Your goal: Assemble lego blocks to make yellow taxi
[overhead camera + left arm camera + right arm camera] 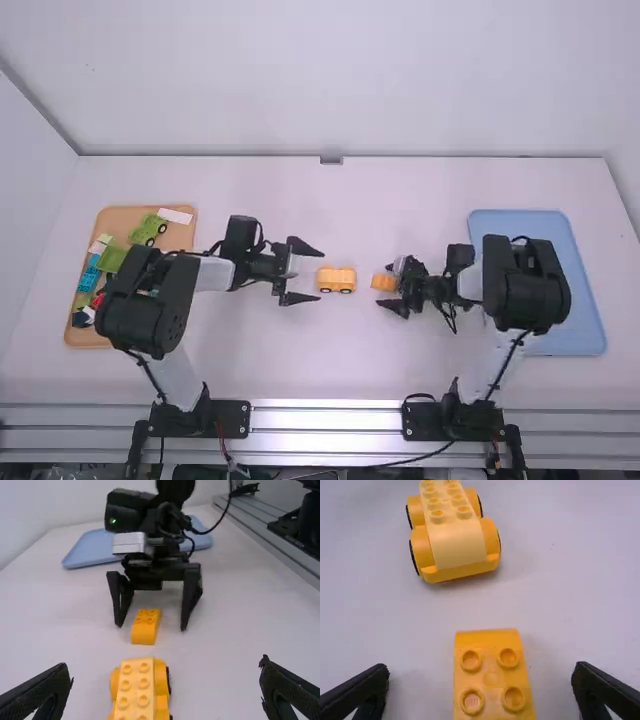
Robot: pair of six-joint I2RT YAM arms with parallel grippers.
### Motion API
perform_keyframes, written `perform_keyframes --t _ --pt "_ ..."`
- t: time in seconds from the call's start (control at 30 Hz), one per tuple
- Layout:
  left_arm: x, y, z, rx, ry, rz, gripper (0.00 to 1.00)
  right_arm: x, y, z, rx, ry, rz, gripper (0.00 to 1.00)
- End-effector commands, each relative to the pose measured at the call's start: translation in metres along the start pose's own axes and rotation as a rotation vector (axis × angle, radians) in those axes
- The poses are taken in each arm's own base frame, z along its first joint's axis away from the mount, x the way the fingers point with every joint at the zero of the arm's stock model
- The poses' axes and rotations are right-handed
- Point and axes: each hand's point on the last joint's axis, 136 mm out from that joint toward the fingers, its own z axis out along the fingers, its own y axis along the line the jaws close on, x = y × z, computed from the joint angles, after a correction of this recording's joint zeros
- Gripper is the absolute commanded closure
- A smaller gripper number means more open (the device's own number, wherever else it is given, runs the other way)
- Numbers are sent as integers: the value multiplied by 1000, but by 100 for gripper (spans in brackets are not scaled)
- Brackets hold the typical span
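1. Inwardly turned, the left end effector hangs wide open, empty, near the yellow wheeled base.
2. Facing it, the right end effector straddles the orange block, spread wide without touching.
3. High view adds a tan tray.

Bright, even light, soft faint shadows, pale glare on metal rail, slight blur

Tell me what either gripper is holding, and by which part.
Nothing is held. The right gripper stands open around the studded yellow block, with a gap on each side; the left gripper is open too, near the wheeled yellow piece.
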Motion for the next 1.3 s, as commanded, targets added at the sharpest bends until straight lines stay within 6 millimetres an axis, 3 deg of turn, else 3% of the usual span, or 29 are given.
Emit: perform_keyframes --t 0.0,0.1,0.2,0.47,0.77,0.93,1.13,1.27 --pt "-6 -5 5 35 -31 -5 1 -10 -8 -5 -22 -76 -43 9" --pt "-3 -4 6 24 -8 -5 1 -5 -5 -4 -55 -33 -29 30" --pt "-2 -3 6 22 -6 -7 1 -4 -6 -2 -56 -13 -27 43" --pt "6 4 6 -18 44 -60 1 7 -5 4 -56 68 2 53" --pt "7 6 6 -26 51 -67 1 9 -3 1 -53 60 7 51" --pt "7 6 6 -25 54 -67 1 9 -3 1 -53 63 6 73" --pt "25 12 6 -77 151 -87 1 -3 -2 0 -63 4 2 75" --pt "39 13 14 -90 203 -79 1 -27 -2 -6 -65 -43 9 80"
